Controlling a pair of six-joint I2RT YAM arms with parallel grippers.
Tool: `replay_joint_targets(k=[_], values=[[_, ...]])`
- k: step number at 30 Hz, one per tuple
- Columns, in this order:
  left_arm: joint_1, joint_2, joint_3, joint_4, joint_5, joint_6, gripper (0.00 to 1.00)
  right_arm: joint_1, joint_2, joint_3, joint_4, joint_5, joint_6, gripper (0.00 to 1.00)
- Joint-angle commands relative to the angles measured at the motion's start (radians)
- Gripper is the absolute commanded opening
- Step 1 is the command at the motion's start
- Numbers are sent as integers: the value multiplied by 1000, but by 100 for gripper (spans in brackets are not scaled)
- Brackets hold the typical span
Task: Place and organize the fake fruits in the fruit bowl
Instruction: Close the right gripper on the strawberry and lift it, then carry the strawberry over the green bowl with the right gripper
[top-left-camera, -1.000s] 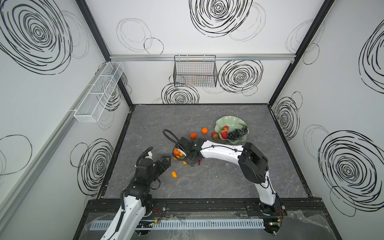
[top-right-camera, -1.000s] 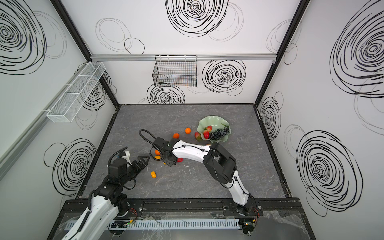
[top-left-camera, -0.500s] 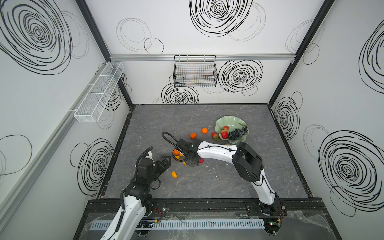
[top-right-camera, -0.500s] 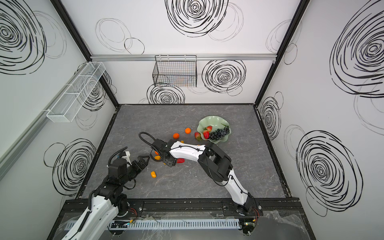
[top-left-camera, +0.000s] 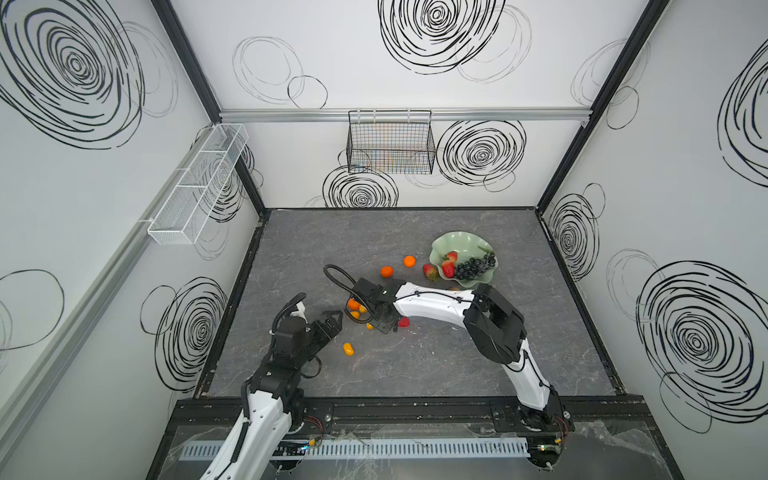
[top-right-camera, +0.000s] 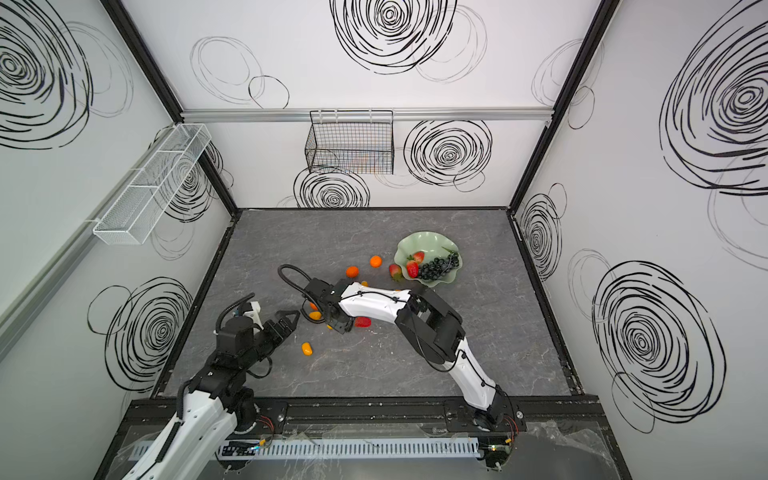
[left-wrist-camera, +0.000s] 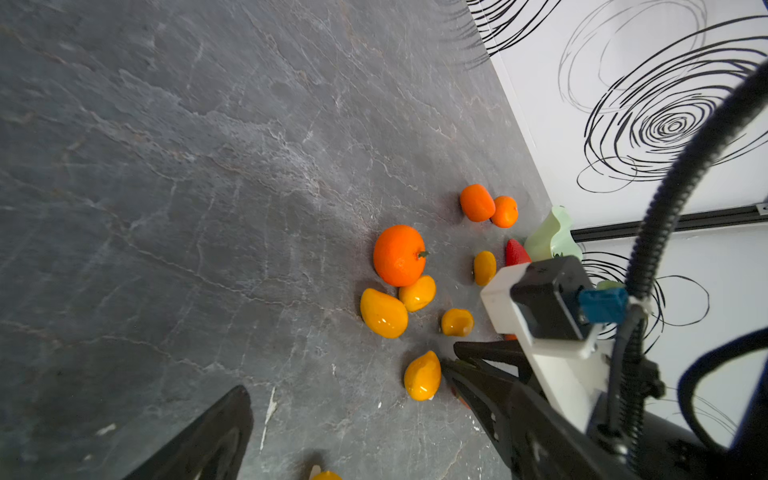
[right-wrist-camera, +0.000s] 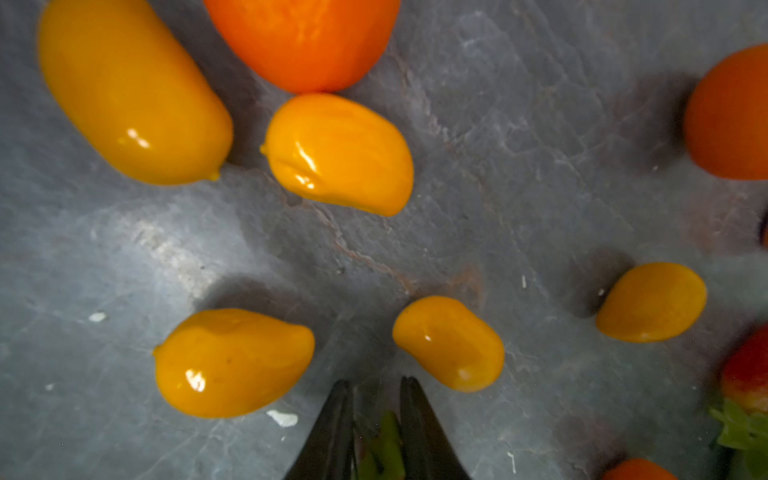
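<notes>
**A:** Start at the left. How is the left pincer (top-left-camera: 334, 321)?

**B:** Spread wide with nothing in it, over the bench (top-left-camera: 415, 374) at 8 o'clock of the loose fruit cluster. A lone kumquat (top-left-camera: 348, 349) lies at its 5 o'clock, near but apart.

**A:** And the cluster?

**B:** A tangerine (top-left-camera: 354, 304) with several kumquats (left-wrist-camera: 383, 313) just beside it, all on the bench between the two pincers.

**A:** The right pincer (top-left-camera: 386, 327)?

**B:** It reaches across the middle, tip down at the cluster's 4 o'clock. The right wrist view shows its fingers (right-wrist-camera: 334, 419) drawn nearly together, pinching the green leaf cap (right-wrist-camera: 385, 440) of a strawberry (top-left-camera: 404, 322). In a top view the red body sticks out at the pincer's 3 o'clock.

**A:** Is it off the bench?

**B:** I cannot tell.

**A:** Further right?

**B:** Two more tangerines (top-left-camera: 387, 272) sit apart from each other at 12 and 1 o'clock of that pincer. The fruit bowl (top-left-camera: 465, 244) stands between 1 and 2 o'clock of the bench's middle. A second strawberry (top-left-camera: 430, 272) lies on the bench just beside its rim at 8 o'clock. Inside are two strawberries (top-left-camera: 451, 256) toward 9 o'clock and the grape bunch (top-left-camera: 476, 266) toward 4 o'clock.
</notes>
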Motion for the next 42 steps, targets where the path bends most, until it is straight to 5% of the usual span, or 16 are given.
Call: replay_joint_targets(k=[1,23,32,42], values=[[8,9,-9,53,6,3,99,6,9,31,-14,14,-8,22],[-84,55,9,116,-21,18,99,-38,-189,-71,21,-102,71,1],[-256,133,34,229,-81,26,99,-129,-346,-205,99,-220,177,0],[-498,417,171,379,-190,84,99,-326,-515,-336,150,-269,285,0]])
